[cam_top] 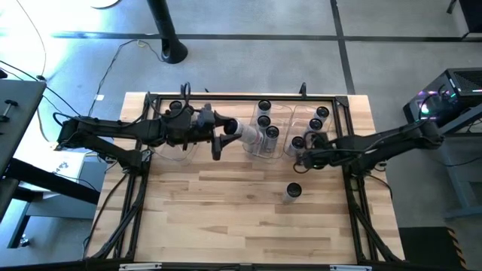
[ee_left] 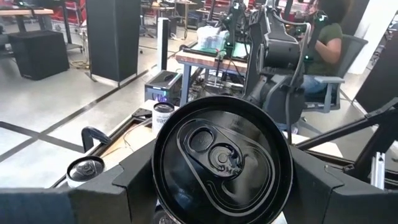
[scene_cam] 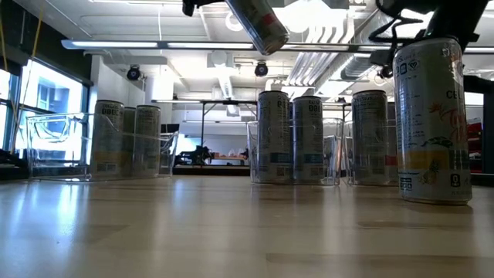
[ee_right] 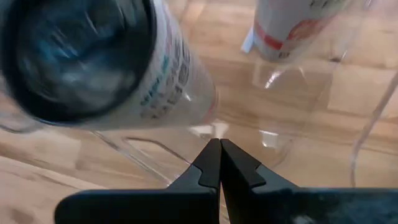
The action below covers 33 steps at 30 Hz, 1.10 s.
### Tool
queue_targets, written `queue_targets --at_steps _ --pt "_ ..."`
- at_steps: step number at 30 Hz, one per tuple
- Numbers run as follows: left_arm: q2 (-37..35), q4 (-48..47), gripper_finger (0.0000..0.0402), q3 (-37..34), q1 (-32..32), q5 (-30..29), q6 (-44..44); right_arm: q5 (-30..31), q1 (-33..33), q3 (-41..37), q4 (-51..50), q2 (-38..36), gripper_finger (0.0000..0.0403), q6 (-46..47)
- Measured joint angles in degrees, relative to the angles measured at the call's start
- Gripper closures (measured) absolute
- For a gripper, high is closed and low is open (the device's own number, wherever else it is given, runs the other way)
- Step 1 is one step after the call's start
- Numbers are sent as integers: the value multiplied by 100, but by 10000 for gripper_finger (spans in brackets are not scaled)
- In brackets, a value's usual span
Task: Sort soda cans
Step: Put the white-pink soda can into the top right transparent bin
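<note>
My left gripper (cam_top: pixel 230 132) is shut on a soda can (cam_top: pixel 247 135) held high above the table, at the left edge of the middle clear bin (cam_top: pixel 280 113). In the low view the can (scene_cam: pixel 260 23) slants at the top of the picture. Cans stand in the left bin (cam_top: pixel 162 147), the middle bin and the right bin (cam_top: pixel 331 109). One can (cam_top: pixel 293 192) stands alone on the wood, on its base. My right gripper (cam_top: pixel 305 158) is shut and points down at the right bin's near left corner (ee_right: pixel 214 127); whether it touches the wall I cannot tell. My left gripper pinches the can's side walls (ee_left: pixel 163 186) between its two fingers (ee_left: pixel 124 183), at the end with the dark pull-tab top (ee_left: pixel 221 155), which faces back toward the wrist. The fingers come nearly level from the table's left and lie along the can. It hangs clear, its far end tipped down.
A black frame (cam_top: pixel 350 150) runs along the table's edges. The wood (cam_top: pixel 218 211) in front of the bins is bare apart from the lone can. A person sits in the room beyond the table (ee_left: pixel 326 37).
</note>
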Motion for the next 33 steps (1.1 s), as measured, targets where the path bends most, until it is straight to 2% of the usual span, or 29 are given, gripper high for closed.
queue_targets --at_steps 5,16,33 --pt "0 -143 162 0 0 23 0 -317 -38 0 109 336 403 -290" --pt "0 -211 162 0 0 23 17 -711 -36 0 486 362 403 -696" --pt "0 -187 162 2 -135 130 -110 -975 136 0 1025 381 403 -950"
